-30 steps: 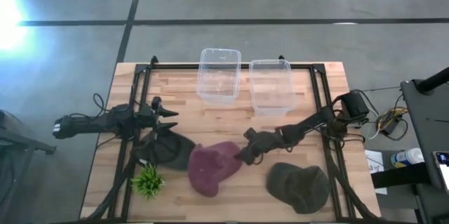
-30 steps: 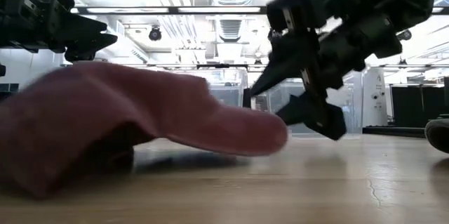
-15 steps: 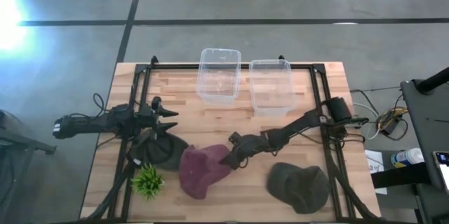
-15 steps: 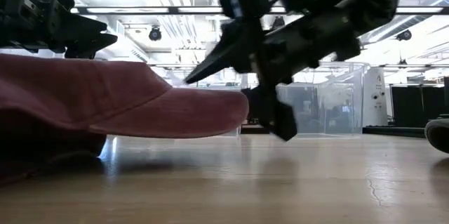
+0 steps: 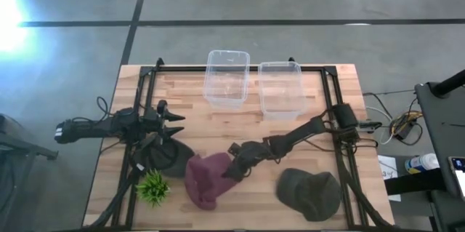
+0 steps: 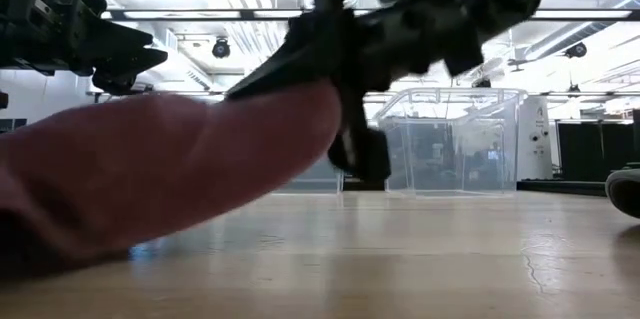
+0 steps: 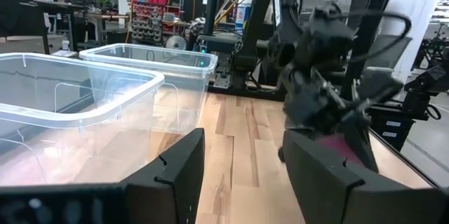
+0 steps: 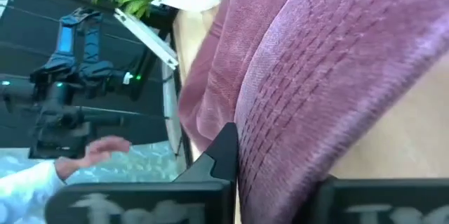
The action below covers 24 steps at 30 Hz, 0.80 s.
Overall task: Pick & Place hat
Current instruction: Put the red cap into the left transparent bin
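Note:
A maroon hat (image 5: 204, 179) lies at the table's near middle, and also shows in the low view (image 6: 140, 184). My right gripper (image 5: 234, 165) is shut on the hat's brim at its right side, and also shows in the low view (image 6: 345, 89). A dark hat (image 5: 172, 156) rests on the table to its left. My left gripper (image 5: 175, 120) hangs open and empty just beyond the dark hat, and its wrist view (image 7: 242, 175) shows the gap between its fingers. An olive hat (image 5: 309, 193) lies at the near right. My right gripper pinches the maroon hat's stitched brim (image 8: 295, 112) between its two fingers, one finger (image 8: 223, 155) beside the cloth. It comes from the table's right, slanting down. The brim (image 6: 290, 124) is raised off the table, and the crown rests on the wood.
Two clear plastic bins (image 5: 227, 78) (image 5: 281, 89) stand at the far middle. A small green plant (image 5: 152, 188) stands at the near left, next to the dark hat. A black frame (image 5: 330, 101) runs round the tabletop. Bare wood shows between the bins and the hats.
My right gripper has gone toward the table's left and near edge, onto the maroon hat's brim. The hat has slid left toward the dark hat and bunched up. Its brim, drooping to the table before, now stands raised.

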Motion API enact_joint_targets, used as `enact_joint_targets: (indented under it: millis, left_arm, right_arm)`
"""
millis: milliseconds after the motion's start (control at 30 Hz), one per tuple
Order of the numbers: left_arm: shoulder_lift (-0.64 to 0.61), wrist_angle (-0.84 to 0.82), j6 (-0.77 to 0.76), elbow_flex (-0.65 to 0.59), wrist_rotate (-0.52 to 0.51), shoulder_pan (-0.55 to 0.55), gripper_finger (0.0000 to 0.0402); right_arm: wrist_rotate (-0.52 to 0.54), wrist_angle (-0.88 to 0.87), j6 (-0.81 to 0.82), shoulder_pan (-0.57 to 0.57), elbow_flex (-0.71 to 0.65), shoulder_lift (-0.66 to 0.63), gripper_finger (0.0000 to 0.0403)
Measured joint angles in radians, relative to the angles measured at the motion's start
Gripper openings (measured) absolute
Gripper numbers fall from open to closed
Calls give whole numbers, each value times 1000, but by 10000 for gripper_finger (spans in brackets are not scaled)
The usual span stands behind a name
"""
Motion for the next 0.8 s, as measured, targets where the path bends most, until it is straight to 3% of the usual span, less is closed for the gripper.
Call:
enact_joint_targets:
  millis: [133, 233, 333, 433, 533, 600, 667, 800]
  left_arm:
    - [0, 0, 0, 0, 0, 0, 188]
    - [0, 0, 0, 0, 0, 0, 188]
    - [0, 0, 0, 0, 0, 0, 188]
    - [0, 0, 0, 0, 0, 0, 188]
    - [0, 0, 0, 0, 0, 0, 188]
    - [0, 0, 0, 0, 0, 0, 188]
    - [0, 0, 0, 0, 0, 0, 188]
    - [0, 0, 0, 0, 0, 0, 188]
  right_arm:
    - [19, -189, -70, -2, -23, -171, 14]
    - [148, -409, -127, 1, -20, -340, 14]
    - [355, -588, -201, -4, 21, -490, 14]
    - [594, -649, -283, -17, 83, -611, 14]
    - [940, -683, -380, -18, 135, -673, 14]
    - [1083, -690, -459, -47, 167, -681, 14]
    - [1031, -736, -448, -130, 201, -676, 14]
    - [728, -856, -336, -348, 264, -583, 13]
